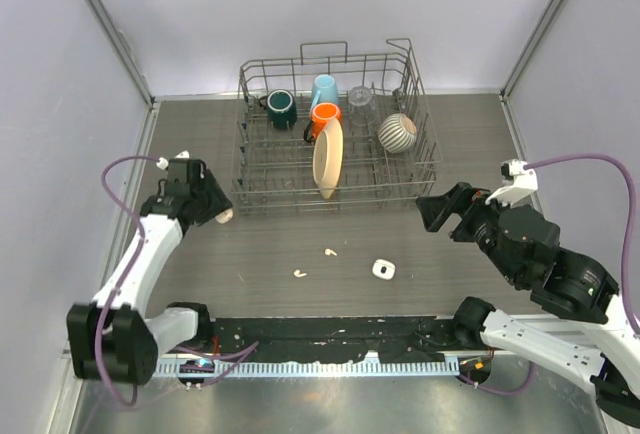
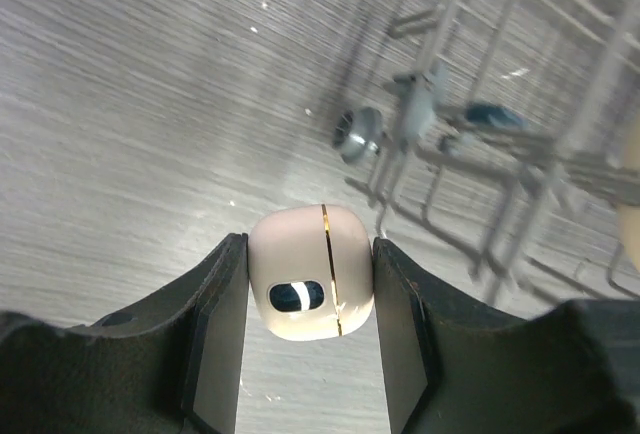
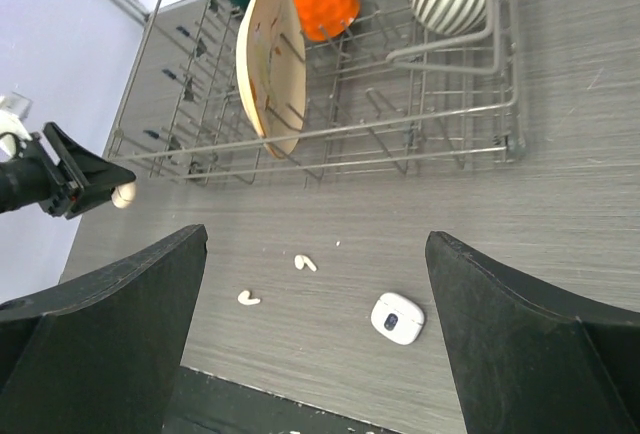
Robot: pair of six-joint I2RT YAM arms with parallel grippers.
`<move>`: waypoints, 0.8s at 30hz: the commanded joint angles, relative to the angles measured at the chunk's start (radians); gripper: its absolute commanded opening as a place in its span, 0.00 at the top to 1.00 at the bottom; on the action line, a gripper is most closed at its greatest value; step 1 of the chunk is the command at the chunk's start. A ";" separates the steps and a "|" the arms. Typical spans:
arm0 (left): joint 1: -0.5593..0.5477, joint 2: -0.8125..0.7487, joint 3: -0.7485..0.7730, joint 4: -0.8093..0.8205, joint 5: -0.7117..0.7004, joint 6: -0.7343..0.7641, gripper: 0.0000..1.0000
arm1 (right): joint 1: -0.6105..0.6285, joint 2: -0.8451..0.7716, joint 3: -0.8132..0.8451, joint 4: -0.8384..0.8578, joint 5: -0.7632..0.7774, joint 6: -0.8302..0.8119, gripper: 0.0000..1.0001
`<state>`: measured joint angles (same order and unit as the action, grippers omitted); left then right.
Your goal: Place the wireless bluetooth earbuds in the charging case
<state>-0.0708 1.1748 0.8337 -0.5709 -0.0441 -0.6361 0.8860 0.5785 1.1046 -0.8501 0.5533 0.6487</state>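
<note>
Rack [image 1: 380,194] behind earbuds [image 1: 329,251] (two loose) | left end effector [image 2: 310,249] pinching cream case [image 2: 305,289] | right end effector [image 3: 315,236] spread

Robot lab cell here: plain panel walls [image 1: 300,4] and metal posts [image 1: 108,29] rise behind the dish rack [image 1: 270,194], boxing the tabletop [image 1: 270,244].

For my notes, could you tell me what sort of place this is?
Probably a robot test cell, not a kitchen: plain panel walls on metal posts, a dish rack on a grey table, plus left arm and right arm bolted at its edge.
</note>
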 commanded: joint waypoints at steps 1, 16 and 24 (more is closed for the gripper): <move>-0.055 -0.231 -0.030 -0.095 -0.008 -0.106 0.83 | -0.001 -0.045 -0.081 0.113 -0.093 0.028 0.04; -0.104 -0.554 0.039 -0.109 0.158 -0.413 0.90 | 0.002 -0.039 -0.388 0.615 -0.277 0.052 0.21; -0.265 -0.439 0.111 0.052 0.053 -0.516 0.91 | 0.027 0.092 -0.355 0.700 -0.283 0.003 0.21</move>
<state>-0.2478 0.6819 0.8692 -0.6598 0.0635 -1.0782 0.8928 0.6205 0.7090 -0.2665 0.2707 0.6880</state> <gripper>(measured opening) 0.506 0.786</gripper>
